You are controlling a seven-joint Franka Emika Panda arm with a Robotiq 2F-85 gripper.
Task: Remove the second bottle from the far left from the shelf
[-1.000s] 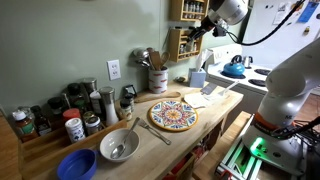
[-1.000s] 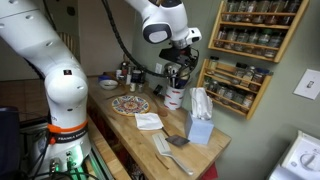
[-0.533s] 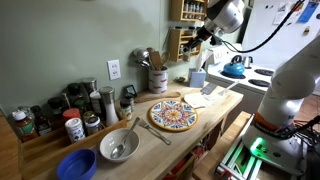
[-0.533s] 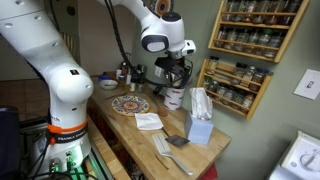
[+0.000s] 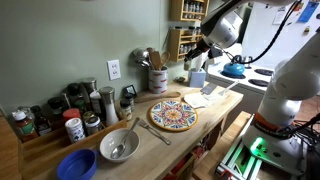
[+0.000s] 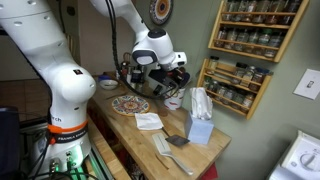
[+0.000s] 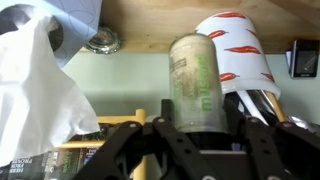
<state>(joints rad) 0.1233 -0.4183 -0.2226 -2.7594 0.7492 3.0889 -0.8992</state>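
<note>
Wrist view shows your gripper (image 7: pixel 197 128) pinching the small cylindrical glass jar with a green label (image 7: pixel 194 75), one finger on each side. In an exterior view the gripper (image 6: pixel 168 86) hangs left of the narrow light-brown wooden spice rack (image 6: pixel 257 53), apart from it, over the wooden counter (image 6: pixel 205 150) near the light blue tissue box (image 6: pixel 200 118).

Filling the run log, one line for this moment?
phase: carry | gripper jaws: shut on spice jar | spice jar: apart from shelf, above counter
</note>
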